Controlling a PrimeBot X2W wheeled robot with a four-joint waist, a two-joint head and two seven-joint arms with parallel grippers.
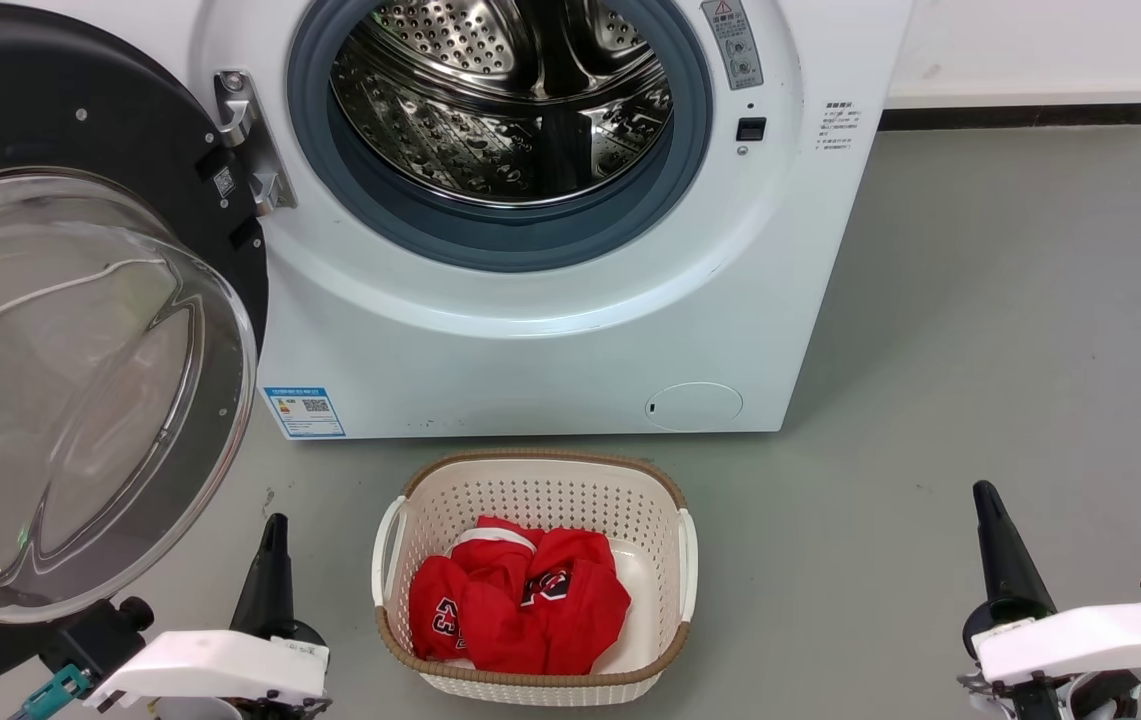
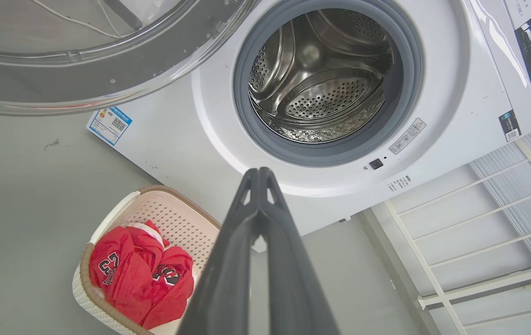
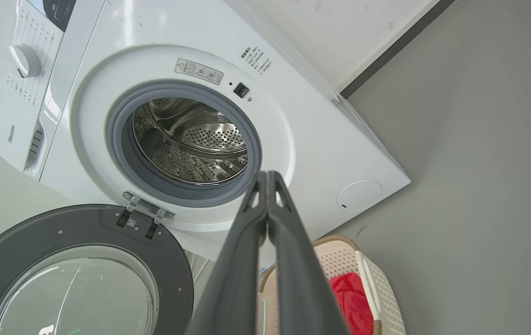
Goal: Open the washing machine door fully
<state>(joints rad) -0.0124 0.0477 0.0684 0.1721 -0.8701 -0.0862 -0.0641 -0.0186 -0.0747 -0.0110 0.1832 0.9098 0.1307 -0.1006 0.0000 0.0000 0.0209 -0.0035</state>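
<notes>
The big white boxy front-loading washing machine [image 1: 550, 340] stands at the back, steel drum bare and its mouth uncovered. Its large round glossy black door with the bulging clear glass bowl [image 1: 70, 380] hangs from the hinge on the machine's left side, swung well out, so I'd call the job all but done. Down front, a cream perforated plastic basket [image 1: 540, 495] holds a crumpled red jersey [image 1: 520, 600]. Now the key bit: the door lies up and to the left of the left gripper [image 1: 275, 525], its lower rim just beside that arm. The right gripper [image 1: 985, 495] sits well apart beyond the basket, so any last shove outward looks like the left's. Both pairs of dark fingers are pressed together, holding nothing. Writing: "Hisense" [image 3: 10, 133] on the control panel, a blue label sticker [image 1: 305, 412] with a QR code and print too small to read, and what looks like 23 on the jersey.
</notes>
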